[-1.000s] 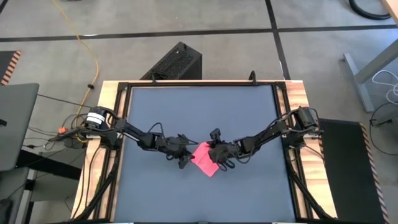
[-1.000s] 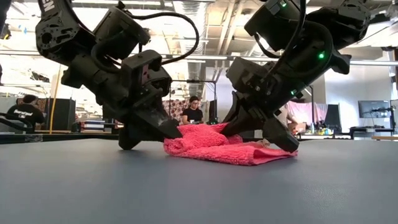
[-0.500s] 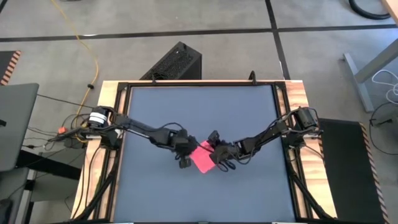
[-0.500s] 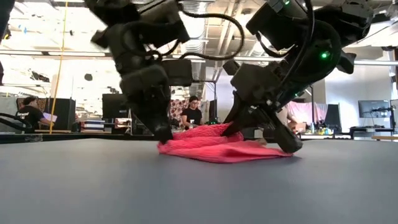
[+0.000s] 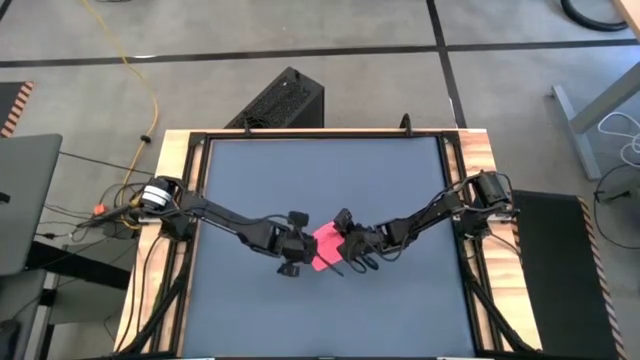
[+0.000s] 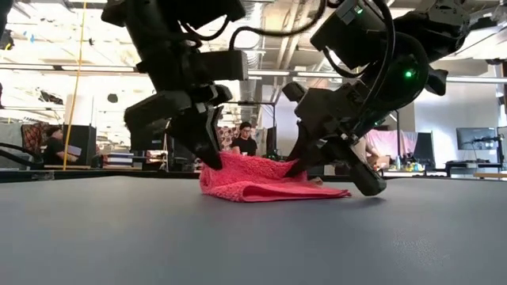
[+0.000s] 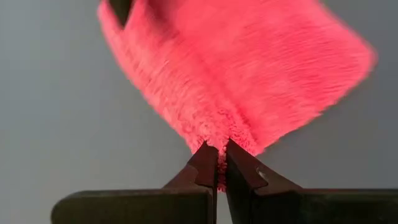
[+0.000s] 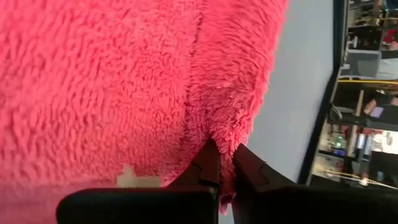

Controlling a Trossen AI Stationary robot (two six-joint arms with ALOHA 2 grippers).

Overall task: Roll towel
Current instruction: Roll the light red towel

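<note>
- My left hand (image 5: 300,252) has turned and risen, lifting its side of the towel (image 5: 324,247).
- Both hands, right hand (image 5: 345,250) included, stay clamped on towel edges; rolling is underway.

The towel (image 5: 324,247), a small pinkish-red fluffy cloth, is seen just below the centre of the high view, lying on the dark tabletop. In the low view (image 6: 257,178) it is folded over on itself, raised at its left, tapering flat toward its right.
</note>
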